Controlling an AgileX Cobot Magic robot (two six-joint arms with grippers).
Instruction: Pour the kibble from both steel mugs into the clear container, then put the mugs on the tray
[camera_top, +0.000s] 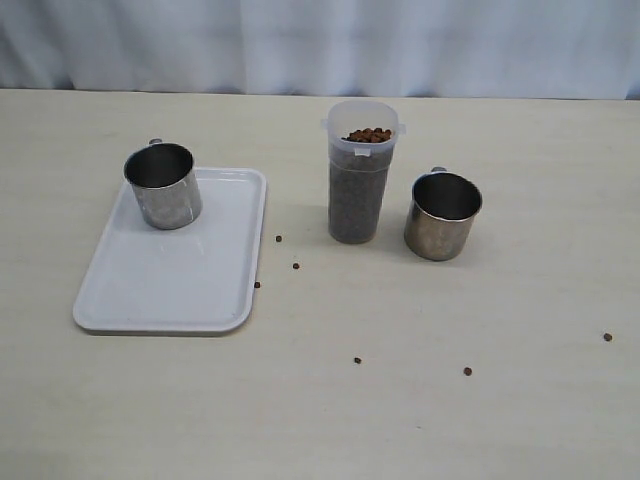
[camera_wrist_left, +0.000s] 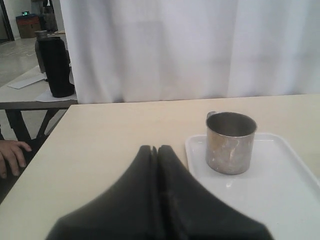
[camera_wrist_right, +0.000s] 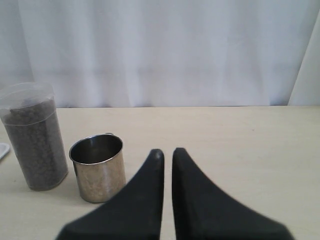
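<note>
One steel mug (camera_top: 163, 187) stands upright and empty on the far end of the white tray (camera_top: 180, 290). The other mug (camera_top: 443, 215) stands empty on the table, just right of the clear container (camera_top: 357, 190), which is filled with kibble (camera_top: 369, 134) up to its rim. Neither arm shows in the exterior view. In the left wrist view my left gripper (camera_wrist_left: 157, 149) is shut and empty, off the tray (camera_wrist_left: 270, 190), short of its mug (camera_wrist_left: 230, 142). My right gripper (camera_wrist_right: 167, 152) holds nothing, with only a narrow slit between its fingers, short of its mug (camera_wrist_right: 98, 167) and the container (camera_wrist_right: 35, 140).
Several stray pellets (camera_top: 296, 266) lie on the table between the tray and the container, with more toward the front (camera_top: 467, 371) and at the right edge (camera_top: 607, 337). A white curtain hangs behind. A person's hand (camera_wrist_left: 12, 152) rests past the table's left edge.
</note>
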